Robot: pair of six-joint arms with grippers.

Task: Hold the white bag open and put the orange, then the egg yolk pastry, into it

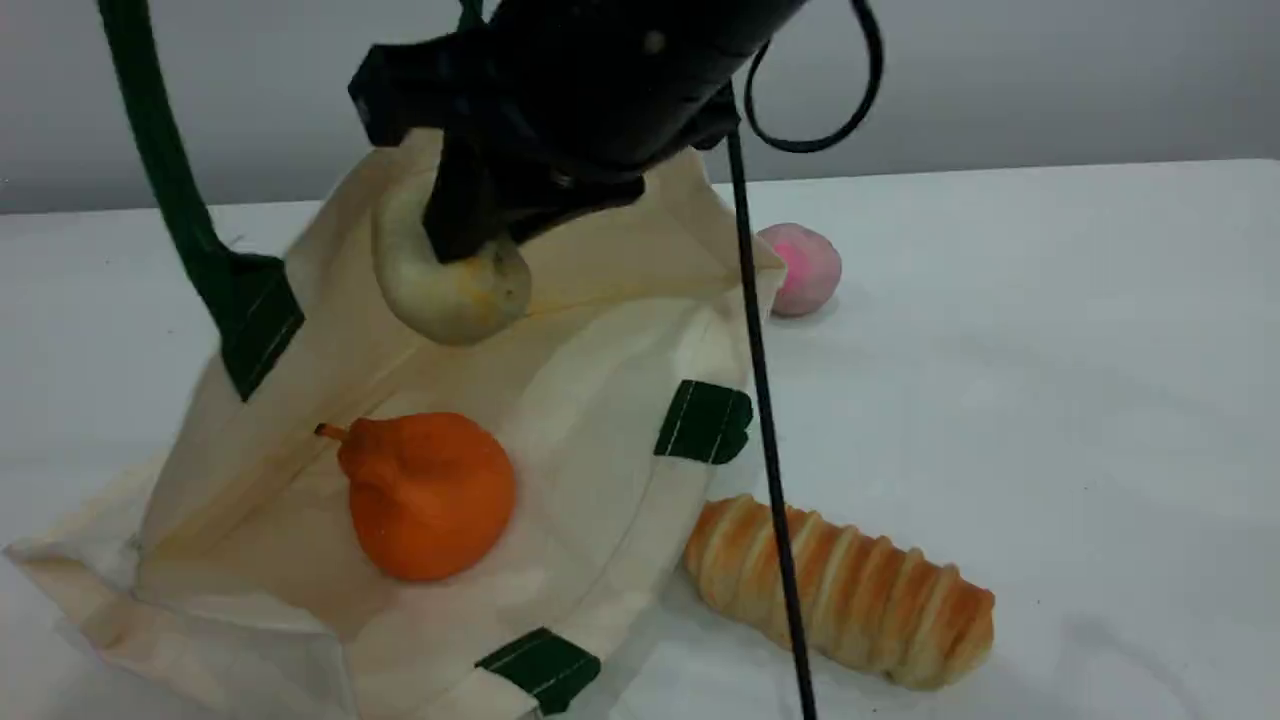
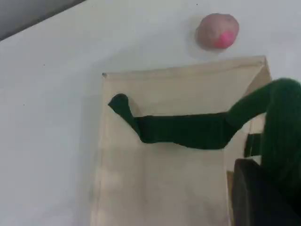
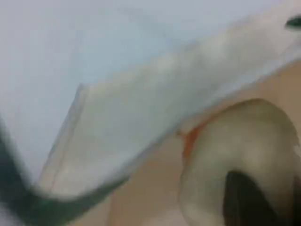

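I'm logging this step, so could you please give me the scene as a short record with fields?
white bag: on the table, mouth held open
green handle: pulled up; left gripper shut on it
orange: lying inside the bag
egg yolk pastry: gripped by the right gripper, above the bag's opening
pink-centred ball: on the table behind the bag
striped bread roll: on the table beside the bag

Slanted scene view, close wrist views – all share the white bag (image 1: 600,400)
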